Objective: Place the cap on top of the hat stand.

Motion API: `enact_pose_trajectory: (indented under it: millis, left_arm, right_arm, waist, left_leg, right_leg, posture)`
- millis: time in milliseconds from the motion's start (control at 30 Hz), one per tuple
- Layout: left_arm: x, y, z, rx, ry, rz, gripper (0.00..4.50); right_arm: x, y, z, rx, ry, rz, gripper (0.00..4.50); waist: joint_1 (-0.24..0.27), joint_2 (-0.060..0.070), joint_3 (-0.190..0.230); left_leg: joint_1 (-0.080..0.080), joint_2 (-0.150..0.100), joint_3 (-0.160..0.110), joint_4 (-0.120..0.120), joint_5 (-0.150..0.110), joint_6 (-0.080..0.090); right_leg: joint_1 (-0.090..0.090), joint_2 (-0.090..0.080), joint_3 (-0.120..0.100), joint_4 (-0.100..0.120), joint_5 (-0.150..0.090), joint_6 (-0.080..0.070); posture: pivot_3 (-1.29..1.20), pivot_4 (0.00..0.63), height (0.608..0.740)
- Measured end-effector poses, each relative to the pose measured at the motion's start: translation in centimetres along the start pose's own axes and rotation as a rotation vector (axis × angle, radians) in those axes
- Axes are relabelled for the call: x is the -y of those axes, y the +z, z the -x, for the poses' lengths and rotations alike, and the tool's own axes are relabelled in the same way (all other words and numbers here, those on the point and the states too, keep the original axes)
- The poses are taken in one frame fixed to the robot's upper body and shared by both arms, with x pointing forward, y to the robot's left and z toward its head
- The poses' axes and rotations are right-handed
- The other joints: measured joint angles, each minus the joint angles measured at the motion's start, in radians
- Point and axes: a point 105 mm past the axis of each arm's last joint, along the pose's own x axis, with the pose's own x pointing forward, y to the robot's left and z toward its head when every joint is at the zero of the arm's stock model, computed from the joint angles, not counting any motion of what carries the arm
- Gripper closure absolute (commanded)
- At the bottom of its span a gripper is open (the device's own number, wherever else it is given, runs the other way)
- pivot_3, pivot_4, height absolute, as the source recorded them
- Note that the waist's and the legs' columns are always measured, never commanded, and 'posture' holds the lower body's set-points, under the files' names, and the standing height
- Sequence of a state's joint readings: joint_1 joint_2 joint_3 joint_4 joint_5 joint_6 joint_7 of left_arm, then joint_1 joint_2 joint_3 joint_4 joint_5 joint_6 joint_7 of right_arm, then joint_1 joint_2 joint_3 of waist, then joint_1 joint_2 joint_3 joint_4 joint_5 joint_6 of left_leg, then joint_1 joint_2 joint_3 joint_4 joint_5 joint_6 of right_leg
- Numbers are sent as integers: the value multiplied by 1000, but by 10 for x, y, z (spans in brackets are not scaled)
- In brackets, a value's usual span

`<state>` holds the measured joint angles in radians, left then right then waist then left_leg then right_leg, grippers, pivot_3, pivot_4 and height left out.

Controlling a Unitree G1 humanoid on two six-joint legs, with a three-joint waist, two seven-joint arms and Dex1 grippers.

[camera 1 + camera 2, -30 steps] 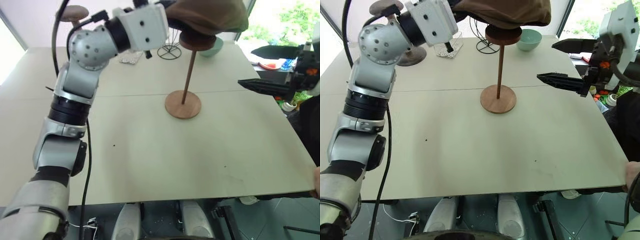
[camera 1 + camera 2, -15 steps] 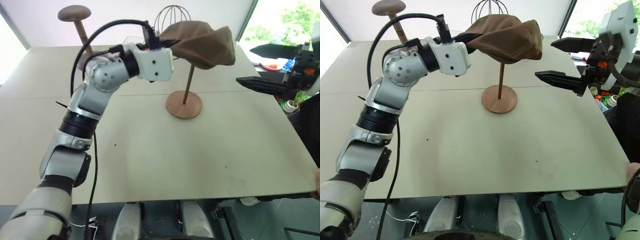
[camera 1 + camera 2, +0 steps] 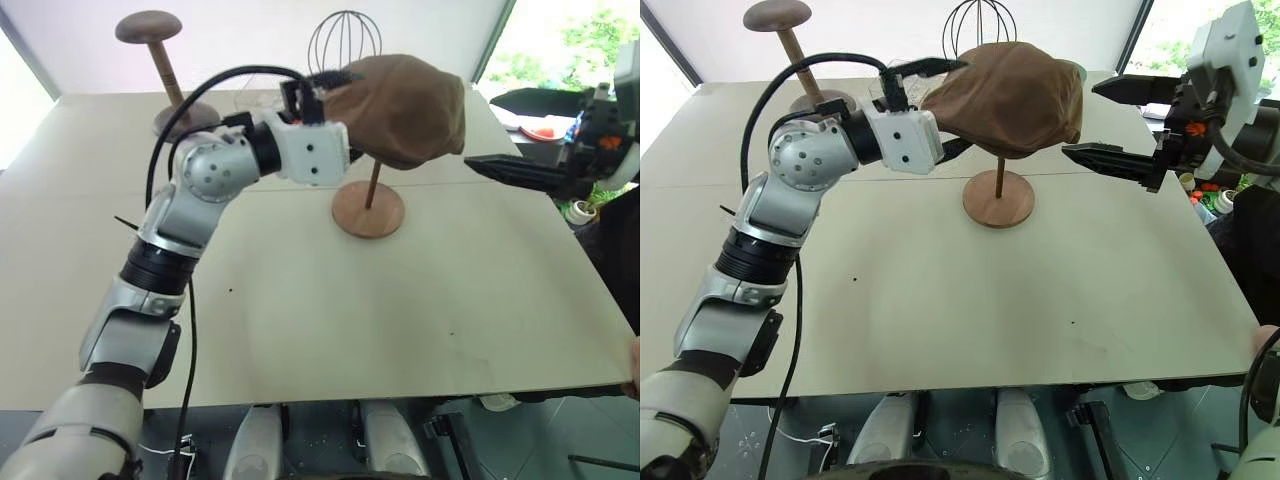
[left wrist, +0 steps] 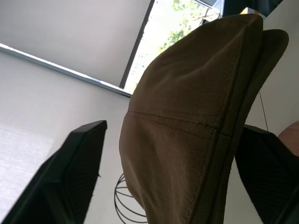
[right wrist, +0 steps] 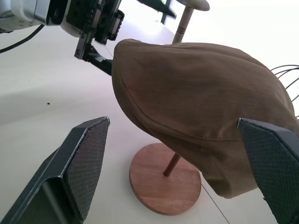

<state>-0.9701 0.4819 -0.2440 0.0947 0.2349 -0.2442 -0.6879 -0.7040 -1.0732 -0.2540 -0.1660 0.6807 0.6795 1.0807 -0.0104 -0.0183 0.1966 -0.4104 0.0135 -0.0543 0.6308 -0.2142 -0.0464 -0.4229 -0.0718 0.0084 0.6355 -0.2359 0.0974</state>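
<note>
Table (image 3: 940, 330): big, pale, mostly bare. Cap (image 3: 1008, 96) sits draped over the top of the hat stand (image 3: 997, 200), hiding the disc; only the thin pole and round base show below it. Left gripper (image 3: 945, 105) at the cap's left edge, fingers spread apart, one above and one below the brim, not clamping. Right gripper (image 3: 1115, 125) just right of the cap, fingers wide apart, nothing in them. Behind: shorter dark stand (image 3: 785, 40), black wire head frame (image 3: 343, 40).
</note>
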Motion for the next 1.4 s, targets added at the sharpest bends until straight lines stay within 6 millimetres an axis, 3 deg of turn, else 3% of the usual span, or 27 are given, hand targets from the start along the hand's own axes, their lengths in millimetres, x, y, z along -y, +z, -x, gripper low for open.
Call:
enact_pose_trajectory:
  millis: [233, 400, 600, 767, 900, 1100, 1400]
  left_arm:
    - [-21, -10, 28, -50, -7, 244, 65]
    - [-33, -3, 49, -21, -54, 497, 65]
    - [-36, -7, 92, -88, -214, 820, 65]
    - [-35, 18, 134, -73, -442, 1016, 65]
    - [-48, 18, 158, -67, -490, 1116, 65]
    - [-40, -15, 164, -137, -450, 1197, 65]
    - [-53, -10, 150, -83, -453, 1160, 65]
  right_arm:
    - [-8, -5, -2, -21, 19, 5, 0]
    - [-13, -4, -5, -26, 27, 28, 0]
    - [-30, -5, -11, -50, 57, 66, 0]
    - [-44, -2, -24, -45, 65, 110, 0]
    - [-51, -5, -52, -48, -30, 190, 0]
    - [-60, -1, -80, 11, -199, 238, 0]
    - [-51, -15, -87, -53, -432, 584, 0]
  waist:
    - [-3, 0, 0]
    - [-3, 0, 0]
    - [-10, 0, 0]
    - [-10, 0, 0]
    - [-9, 0, 0]
    - [-1, -1, 0]
    - [-9, -2, 0]
  left_leg:
    - [0, 1, 0, 0, 0, 0]
    - [0, 1, 0, 0, 0, 0]
    - [0, 2, 0, -1, 0, 1]
    - [1, 3, 0, 0, -1, 1]
    - [1, 3, 0, 0, -1, 1]
    - [-1, 3, 0, 0, 0, 1]
    - [-2, 3, 0, 0, -1, 1]
  right_leg:
    - [0, 1, 0, 0, 0, 0]
    - [0, 1, 0, 0, 0, 0]
    - [0, 2, 0, 0, 0, 0]
    - [-1, 3, 0, 0, -1, -1]
    - [-1, 4, 0, 0, -2, -4]
    - [-1, 4, 1, 0, -2, -4]
    - [-3, 5, 2, 0, -1, -2]
  posture:
    - [0, 150, 740]
    - [0, 150, 740]
    - [0, 150, 740]
    - [0, 150, 740]
    - [0, 150, 740]
    - [0, 150, 740]
    - [0, 150, 740]
